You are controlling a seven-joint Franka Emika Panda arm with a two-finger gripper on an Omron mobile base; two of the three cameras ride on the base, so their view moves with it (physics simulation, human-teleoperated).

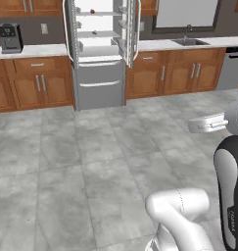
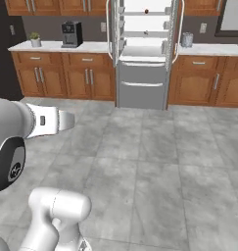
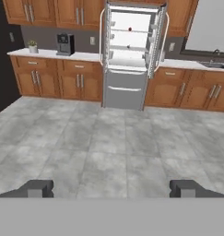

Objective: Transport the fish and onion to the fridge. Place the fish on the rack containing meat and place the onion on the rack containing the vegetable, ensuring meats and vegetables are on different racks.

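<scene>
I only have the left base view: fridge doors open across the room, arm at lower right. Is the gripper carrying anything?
Observer: No. In the hand view the gripper is open, with its tips wide apart and nothing between them.
Operator: Anything on the counter left of the coffee machine?
Observer: A small potted plant stands near that counter's left end.
Operator: And right of the fridge?
Observer: A grey canister sits on the counter next to the open right door.

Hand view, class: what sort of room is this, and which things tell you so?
A kitchen, rendered: an open fridge stands between wooden cabinets under a pale counter, with a coffee machine on it and a sink at right.
</scene>
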